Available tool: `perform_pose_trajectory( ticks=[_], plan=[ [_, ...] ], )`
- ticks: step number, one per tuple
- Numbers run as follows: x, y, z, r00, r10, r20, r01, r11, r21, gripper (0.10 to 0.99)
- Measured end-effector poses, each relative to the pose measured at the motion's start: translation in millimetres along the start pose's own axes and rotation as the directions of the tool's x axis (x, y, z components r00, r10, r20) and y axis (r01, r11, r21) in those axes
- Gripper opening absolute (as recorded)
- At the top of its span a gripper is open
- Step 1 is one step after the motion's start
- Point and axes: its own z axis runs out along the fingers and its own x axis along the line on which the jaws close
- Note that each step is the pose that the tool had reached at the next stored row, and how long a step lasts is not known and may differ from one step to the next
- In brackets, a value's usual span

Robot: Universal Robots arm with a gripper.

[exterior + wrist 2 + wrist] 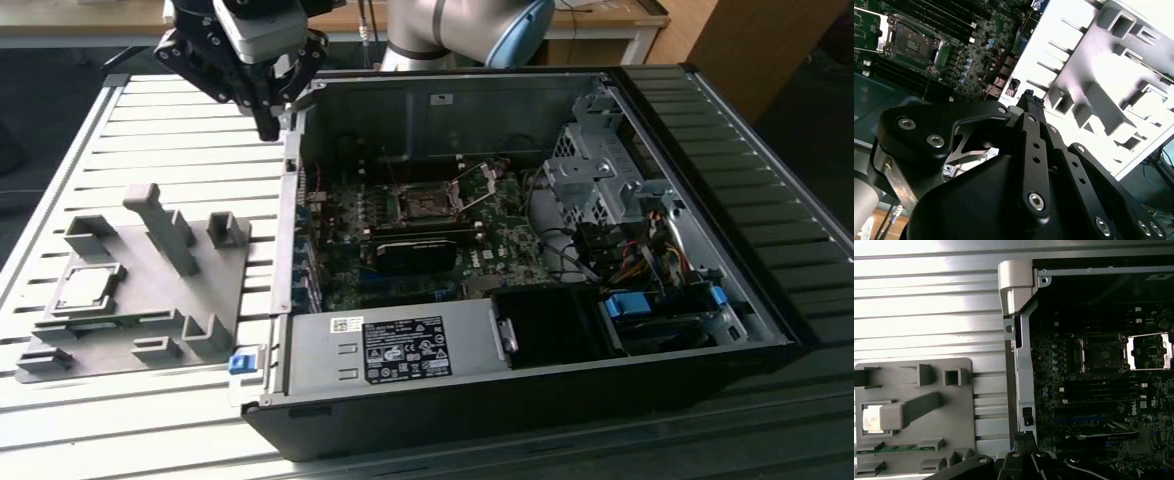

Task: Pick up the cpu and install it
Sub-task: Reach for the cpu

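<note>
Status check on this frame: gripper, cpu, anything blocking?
Gripper shut, empty, at the case edge. Cpu sits in grey fixture, untouched. Socket open; fixture post stands near cpu.

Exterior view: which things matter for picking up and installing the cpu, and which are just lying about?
Job: cpu, grey fixture holding it, open motherboard socket, end effector.
Lying about: power supply, drive cage, cable bundle, blue clip.

Pale slatted metal tabletop [80,420], bright glare at exterior view's left. Light wooden desk [80,35] behind, brown wooden cabinet [747,50] beside it, dark floor [34,110].
</note>
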Motion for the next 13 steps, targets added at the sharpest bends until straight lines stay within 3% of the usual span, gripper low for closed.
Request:
perform_pose_trajectory(
  ticks=[13],
  plan=[
    [5.2,-0.4,0.5,1.0,0.0,-0.0012,0.0,1.0,0.0,0.106]
  ],
)
